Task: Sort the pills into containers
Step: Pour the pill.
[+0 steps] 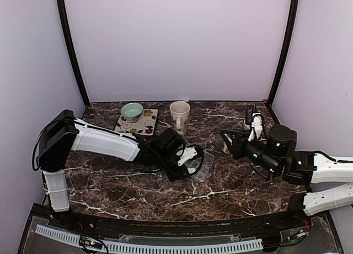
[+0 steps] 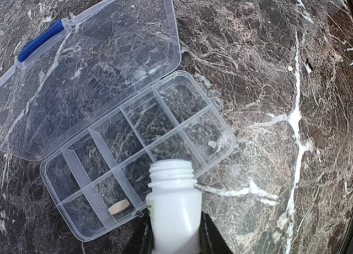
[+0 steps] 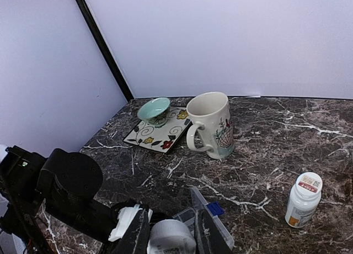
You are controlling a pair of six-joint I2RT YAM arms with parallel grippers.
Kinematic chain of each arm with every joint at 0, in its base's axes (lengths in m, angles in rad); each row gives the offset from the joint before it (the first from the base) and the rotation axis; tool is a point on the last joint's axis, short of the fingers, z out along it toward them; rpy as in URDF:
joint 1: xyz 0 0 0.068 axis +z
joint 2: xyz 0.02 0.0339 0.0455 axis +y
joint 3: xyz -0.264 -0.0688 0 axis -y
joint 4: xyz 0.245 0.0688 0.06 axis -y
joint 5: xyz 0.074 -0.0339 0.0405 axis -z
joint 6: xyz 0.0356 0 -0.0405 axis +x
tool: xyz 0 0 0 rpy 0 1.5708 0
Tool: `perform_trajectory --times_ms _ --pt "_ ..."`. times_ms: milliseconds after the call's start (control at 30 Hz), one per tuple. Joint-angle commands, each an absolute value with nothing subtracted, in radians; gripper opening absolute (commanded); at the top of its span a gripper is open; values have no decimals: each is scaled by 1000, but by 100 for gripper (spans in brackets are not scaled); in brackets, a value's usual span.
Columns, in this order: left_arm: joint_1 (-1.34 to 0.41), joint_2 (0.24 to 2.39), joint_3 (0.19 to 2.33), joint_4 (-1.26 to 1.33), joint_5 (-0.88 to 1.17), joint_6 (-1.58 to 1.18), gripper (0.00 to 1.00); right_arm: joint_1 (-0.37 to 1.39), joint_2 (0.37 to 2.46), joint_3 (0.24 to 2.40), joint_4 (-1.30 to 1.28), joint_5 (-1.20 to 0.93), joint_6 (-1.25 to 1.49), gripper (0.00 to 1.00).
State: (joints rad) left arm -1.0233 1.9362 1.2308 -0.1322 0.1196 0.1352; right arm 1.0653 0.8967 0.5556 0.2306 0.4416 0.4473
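Uncapped white bottle [image 2: 174, 212] over open organizer tray [image 2: 186, 98]

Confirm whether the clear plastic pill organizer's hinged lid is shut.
No, the clear hinged lid lies flat open beside the clear plastic organizer tray and its compartments.

Tabletop [image 1: 231, 182]: dark marble with white veining, enclosed by pale lavender walls [image 1: 176, 44] with black posts [image 1: 71, 49] at the two far corners.

Square plate [image 1: 144, 124]: cream, swirl and flower pattern, lying flat near the far edge, left of centre.

Bowl [image 1: 132, 110]: pale green, upright on the plate's far-left corner.

Mug [image 1: 179, 115]: cream, upright near the far edge, just right of the plate and not touching it. Handle faces the near edge; printed motif on its side.
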Motion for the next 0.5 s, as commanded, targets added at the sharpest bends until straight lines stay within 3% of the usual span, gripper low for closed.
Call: perform_trajectory --times_ms 0,467 --pt "-1030 1934 1269 -184 110 150 0 1055 885 542 246 434 453 0" --pt "-1041 1946 1323 -251 95 158 0 1055 882 539 251 430 457 0"
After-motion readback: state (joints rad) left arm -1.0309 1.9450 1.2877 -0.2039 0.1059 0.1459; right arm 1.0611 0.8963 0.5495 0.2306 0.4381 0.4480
